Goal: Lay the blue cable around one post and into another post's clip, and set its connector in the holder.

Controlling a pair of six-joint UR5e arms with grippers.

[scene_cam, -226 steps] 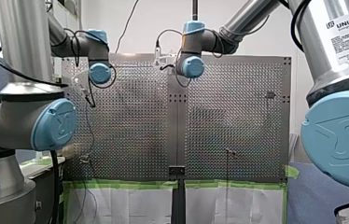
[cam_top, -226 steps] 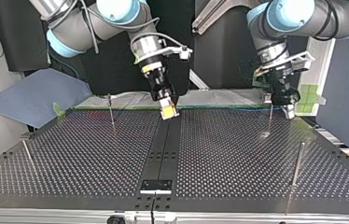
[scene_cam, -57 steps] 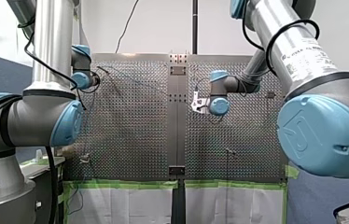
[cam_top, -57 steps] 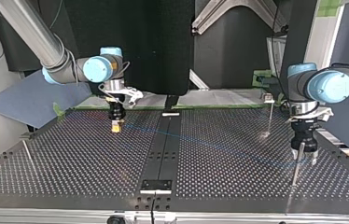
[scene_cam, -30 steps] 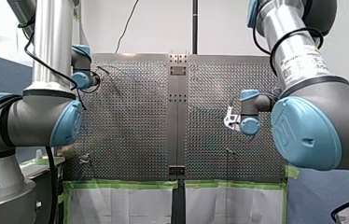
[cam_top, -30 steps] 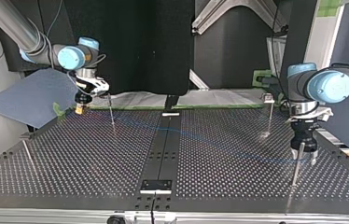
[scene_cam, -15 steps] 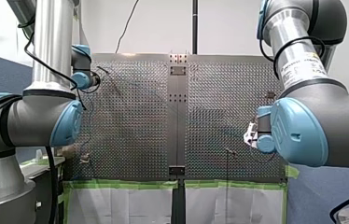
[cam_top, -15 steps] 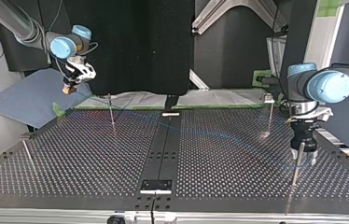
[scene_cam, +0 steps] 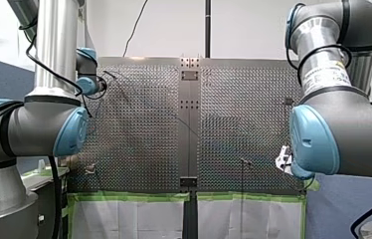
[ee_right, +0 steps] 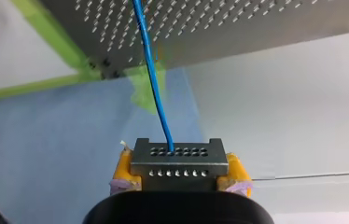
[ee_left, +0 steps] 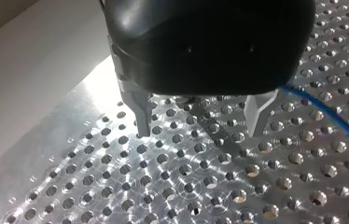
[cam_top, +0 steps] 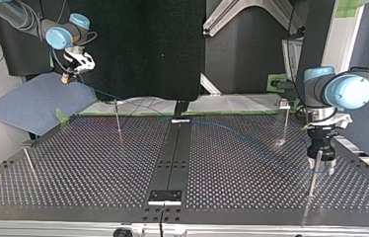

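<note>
R pincer [ee_right: 177, 176] clamps connector [ee_right: 177, 156]; L pincer [ee_left: 199, 131] spread wide.

Four posts [cam_top: 117, 117] [cam_top: 284, 124] [cam_top: 313, 173] [cam_top: 28, 160], one blue cable [ee_right: 154, 79], one connector [ee_right: 177, 163], two end effectors [ee_left: 199, 133] [ee_right: 178, 171]

Beside the centre rail [cam_top: 172, 158] the table [cam_top: 98, 173] lies open; the blue cable [ee_right: 151, 74] crosses its far end, thin posts [cam_top: 117, 116] flanking.

Bright glare on perforated table [ee_left: 84, 107] beside my left gripper [ee_left: 200, 133]; dark shadow streak beneath it.
</note>
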